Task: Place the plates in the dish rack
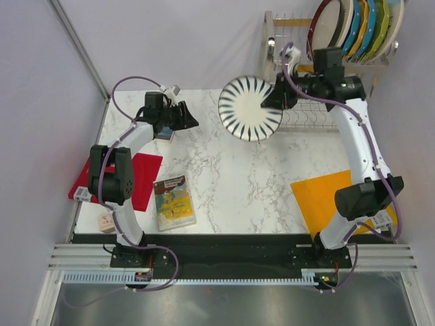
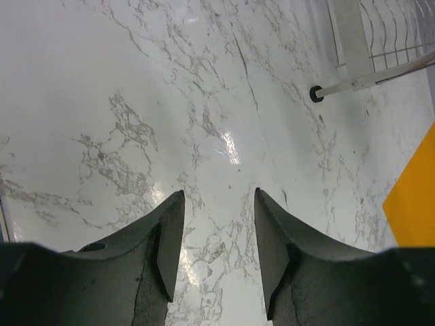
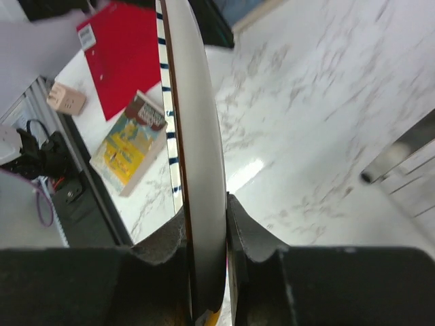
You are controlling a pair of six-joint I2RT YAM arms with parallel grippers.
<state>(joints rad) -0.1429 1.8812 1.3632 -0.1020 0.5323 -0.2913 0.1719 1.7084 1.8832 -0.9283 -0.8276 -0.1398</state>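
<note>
Right gripper point(image 1: 277, 98) pinches the rim of the striped plate point(image 1: 250, 107), its jaws pressed on both faces. It holds the plate up in the air, just left of the dish rack point(image 1: 306, 117) and above the far part of the marble table point(image 1: 231, 183). The top view shows the plate's round face with dark blue radial stripes. The right wrist view shows it only edge-on point(image 3: 197, 136), clamped between the two fingers of the gripper point(image 3: 204, 210).

The left gripper point(image 1: 187, 119) hovers over the far left of the table. Only its own wrist view makes clear that the jaws of this gripper point(image 2: 217, 197) are spread with nothing between them. That view also catches a rack foot and a corner of the orange board point(image 2: 414, 197).

One rack stands at the far right corner. Two flat boards lie on the table: the orange board point(image 1: 326, 197) at the near right and a red board point(image 1: 136, 180) at the left. On the rack's upper tier, other plates point(image 1: 367, 27) stand on edge, at least three; they overlap too much for a firm count. One picture book point(image 1: 173, 202) lies beside the red board, and one small beige block point(image 1: 105, 222) sits at the near left corner.
</note>
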